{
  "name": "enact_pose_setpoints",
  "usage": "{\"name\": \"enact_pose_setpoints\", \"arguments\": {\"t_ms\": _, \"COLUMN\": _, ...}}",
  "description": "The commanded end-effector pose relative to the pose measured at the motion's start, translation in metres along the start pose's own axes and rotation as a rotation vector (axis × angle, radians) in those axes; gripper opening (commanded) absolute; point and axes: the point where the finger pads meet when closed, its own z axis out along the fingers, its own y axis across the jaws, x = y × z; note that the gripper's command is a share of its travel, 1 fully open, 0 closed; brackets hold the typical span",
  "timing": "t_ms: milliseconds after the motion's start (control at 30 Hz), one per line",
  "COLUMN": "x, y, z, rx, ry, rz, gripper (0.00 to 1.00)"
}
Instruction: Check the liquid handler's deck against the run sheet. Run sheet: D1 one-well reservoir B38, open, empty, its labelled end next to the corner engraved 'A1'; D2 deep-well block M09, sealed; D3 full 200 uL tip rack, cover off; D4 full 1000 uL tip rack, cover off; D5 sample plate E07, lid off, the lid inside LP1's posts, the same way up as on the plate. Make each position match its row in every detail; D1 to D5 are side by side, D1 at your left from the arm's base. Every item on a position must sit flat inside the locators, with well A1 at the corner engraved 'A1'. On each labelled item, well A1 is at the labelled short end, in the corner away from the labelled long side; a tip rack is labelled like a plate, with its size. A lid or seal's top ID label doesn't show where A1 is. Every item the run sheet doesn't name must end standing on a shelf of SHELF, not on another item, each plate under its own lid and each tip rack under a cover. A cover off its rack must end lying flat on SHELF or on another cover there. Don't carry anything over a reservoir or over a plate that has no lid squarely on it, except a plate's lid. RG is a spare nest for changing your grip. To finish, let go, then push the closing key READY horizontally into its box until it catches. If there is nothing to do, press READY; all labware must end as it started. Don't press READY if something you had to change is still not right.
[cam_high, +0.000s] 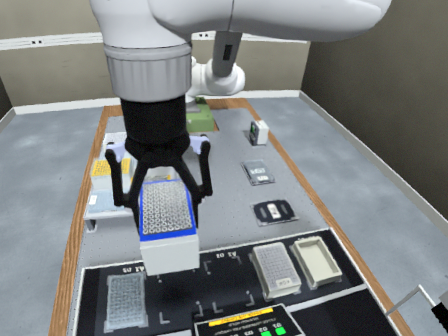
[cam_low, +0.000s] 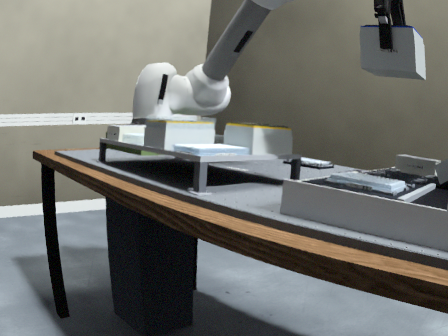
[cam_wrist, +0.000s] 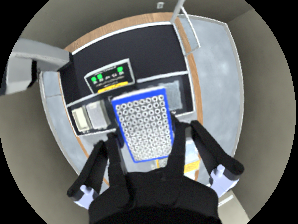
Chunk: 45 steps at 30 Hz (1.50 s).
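Note:
My gripper (cam_high: 162, 197) (cam_low: 387, 25) (cam_wrist: 146, 121) is shut on a white tip rack with a blue rim (cam_high: 167, 220) (cam_low: 392, 52) (cam_wrist: 143, 125). The rack has no cover, its tips show, and it is level. I hold it high above the table, near the back edge of the black deck (cam_high: 225, 285) (cam_wrist: 153, 46). On the deck, a clear sample plate (cam_high: 126, 302) sits at the left. A white deep-well block (cam_high: 276, 267) and an open cream reservoir (cam_high: 316, 260) sit side by side at the right. The two positions between them show only their locator marks.
The shelf (cam_high: 100, 215) (cam_low: 200, 157) stands at the left with a yellow-rimmed rack (cam_high: 107, 167) (cam_low: 257, 137) and a flat plate (cam_high: 102, 200) (cam_low: 212, 148). A small white box (cam_high: 259, 132), a grey labelled flat piece (cam_high: 259, 172) and a black nest (cam_high: 274, 210) line the right side.

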Motion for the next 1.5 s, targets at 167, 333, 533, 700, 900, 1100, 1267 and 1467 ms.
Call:
{"name": "enact_pose_setpoints", "arguments": {"t_ms": 167, "x": 0.0002, "y": -0.0021, "z": -0.0020, "rx": 0.000, "ry": 0.000, "rz": -0.001, "gripper": 0.10}}
{"name": "enact_pose_setpoints", "arguments": {"t_ms": 333, "x": 0.0002, "y": -0.0024, "z": -0.0020, "rx": 0.000, "ry": 0.000, "rz": -0.001, "gripper": 0.10}}
{"name": "enact_pose_setpoints", "arguments": {"t_ms": 533, "x": 0.0002, "y": -0.0026, "z": -0.0020, "rx": 0.000, "ry": 0.000, "rz": -0.001, "gripper": 0.10}}
{"name": "enact_pose_setpoints", "arguments": {"t_ms": 700, "x": 0.0002, "y": -0.0044, "z": -0.0028, "rx": -0.001, "ry": -0.002, "rz": 0.000, "gripper": 0.10}}
{"name": "enact_pose_setpoints", "arguments": {"t_ms": 900, "x": 0.0002, "y": -0.0045, "z": -0.0028, "rx": -0.001, "ry": -0.002, "rz": 0.000, "gripper": 0.10}}
{"name": "enact_pose_setpoints", "arguments": {"t_ms": 1100, "x": 0.0003, "y": -0.0029, "z": -0.0020, "rx": 0.000, "ry": 0.000, "rz": -0.001, "gripper": 0.10}}
{"name": "enact_pose_setpoints", "arguments": {"t_ms": 1267, "x": 0.0003, "y": -0.0046, "z": -0.0028, "rx": -0.001, "ry": -0.002, "rz": 0.000, "gripper": 0.10}}
{"name": "enact_pose_setpoints", "arguments": {"t_ms": 1467, "x": 0.0009, "y": -0.0045, "z": 0.0065, "rx": -0.001, "ry": -0.001, "rz": 0.000, "gripper": 0.10}}
